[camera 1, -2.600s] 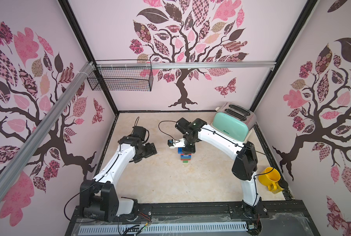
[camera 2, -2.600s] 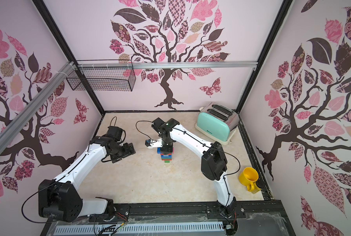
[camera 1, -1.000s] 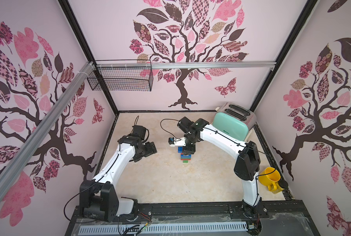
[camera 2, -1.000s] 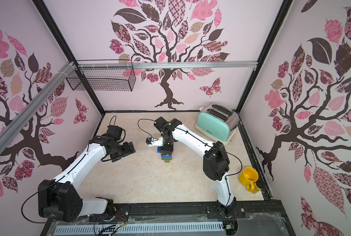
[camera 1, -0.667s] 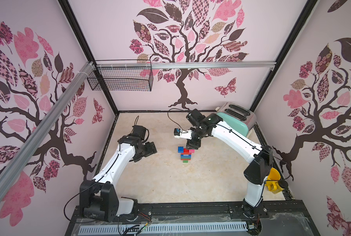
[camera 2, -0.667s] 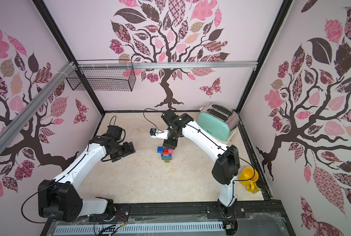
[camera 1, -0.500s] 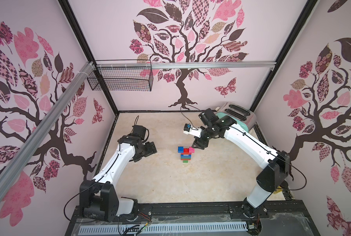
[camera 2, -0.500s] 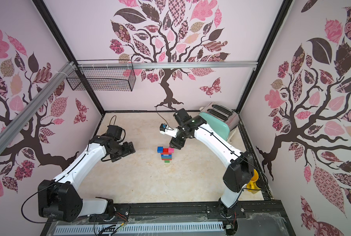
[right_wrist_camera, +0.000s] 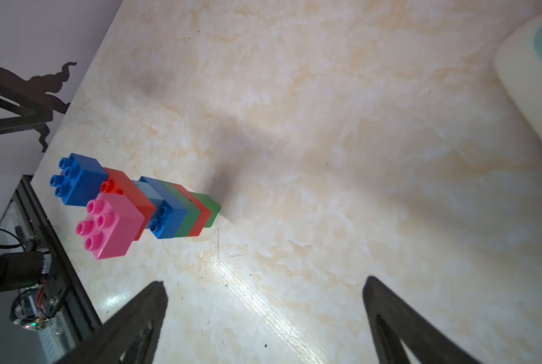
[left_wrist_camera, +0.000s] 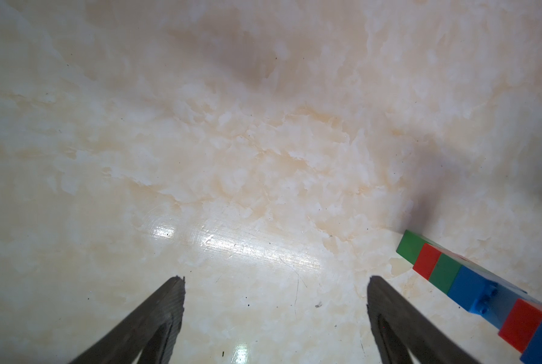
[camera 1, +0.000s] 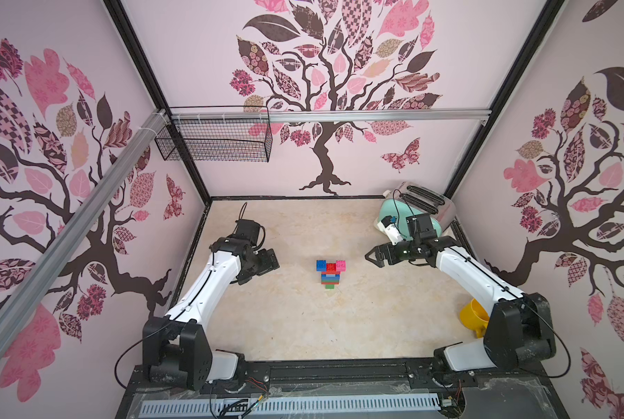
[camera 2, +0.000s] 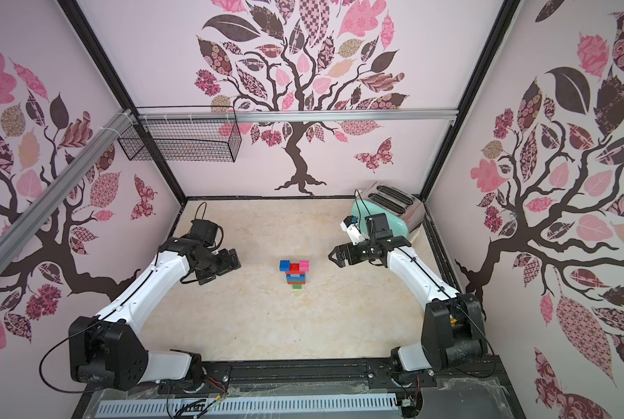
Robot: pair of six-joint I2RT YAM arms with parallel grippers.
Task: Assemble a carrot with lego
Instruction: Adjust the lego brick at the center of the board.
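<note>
The carrot [camera 1: 328, 274], a standing stack of red, green, blue and pink plastic bricks, sits centrally on the glossy cream marbled tabletop [camera 1: 285, 319] between pink tree-decal walls [camera 1: 339, 72]. The left gripper [left_wrist_camera: 276, 283] and right gripper [right_wrist_camera: 263, 286] flank it, apart from it, jaws spread.

Probably lab test cell: framed decal walls [camera 1: 376, 174]

Pale pink walls [camera 1: 448, 163] on three sides, each with a dark tree decal [camera 1: 324, 159] and pink leaves. Black frame posts [camera 1: 132, 50] in the back corners. Aluminium rail [camera 2: 339, 115] across the back, wire basket [camera 1: 212, 143] hung at its left end. Cream marble-look floor [camera 1: 296, 326], light glare [left_wrist_camera: 232, 245] on it. Mint toaster [camera 1: 430, 203] back right, yellow mug [camera 1: 474, 315] by the right wall.
</note>
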